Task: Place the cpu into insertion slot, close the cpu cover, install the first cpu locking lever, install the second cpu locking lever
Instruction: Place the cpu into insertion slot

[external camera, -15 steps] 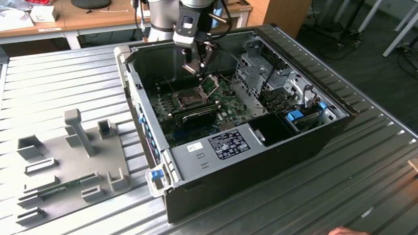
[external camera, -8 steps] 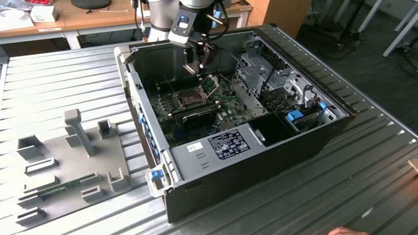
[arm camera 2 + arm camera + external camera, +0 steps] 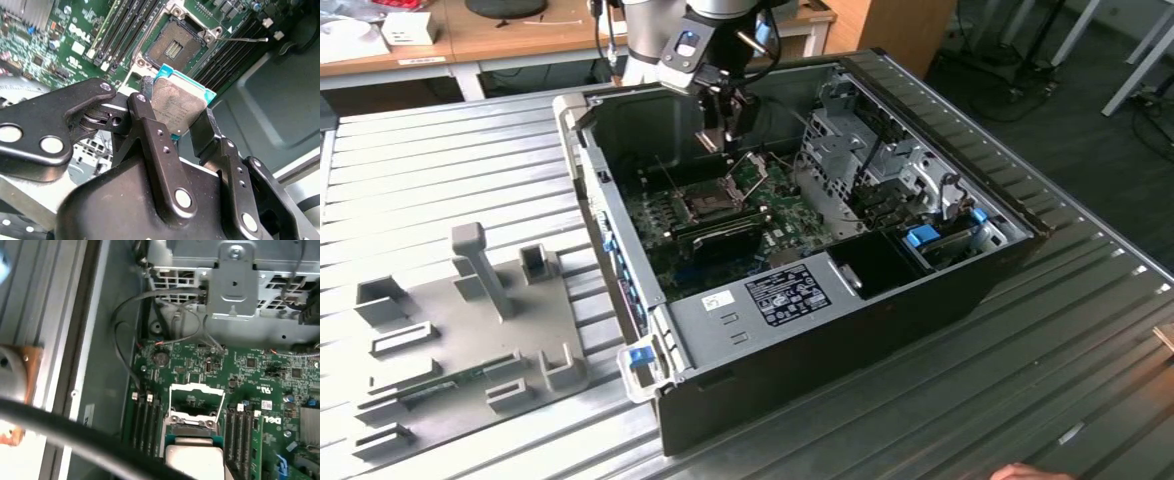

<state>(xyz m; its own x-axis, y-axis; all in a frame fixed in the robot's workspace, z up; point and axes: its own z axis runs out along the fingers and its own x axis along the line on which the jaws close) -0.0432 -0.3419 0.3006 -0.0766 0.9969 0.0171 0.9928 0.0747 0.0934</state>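
- Grey plastic fixture tray (image 3: 467, 330) lies at the exterior view's left.
- Black two-fingered gripper (image 3: 724, 130) hangs at upper centre over the open black computer case (image 3: 854, 350), clenched on the small square grey-topped cpu (image 3: 175, 102).
- Square silver-rimmed insertion slot (image 3: 707, 207) sits below it, with the thin silver cpu cover (image 3: 196, 387) raised.

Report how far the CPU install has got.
Done: the cpu is picked up and clamped in the gripper. In hand: it hangs just short of the insertion slot, which sits bare. Not yet done: seating it, closing the cpu cover, which stands raised, and latching both levers. One wire lever juts free.
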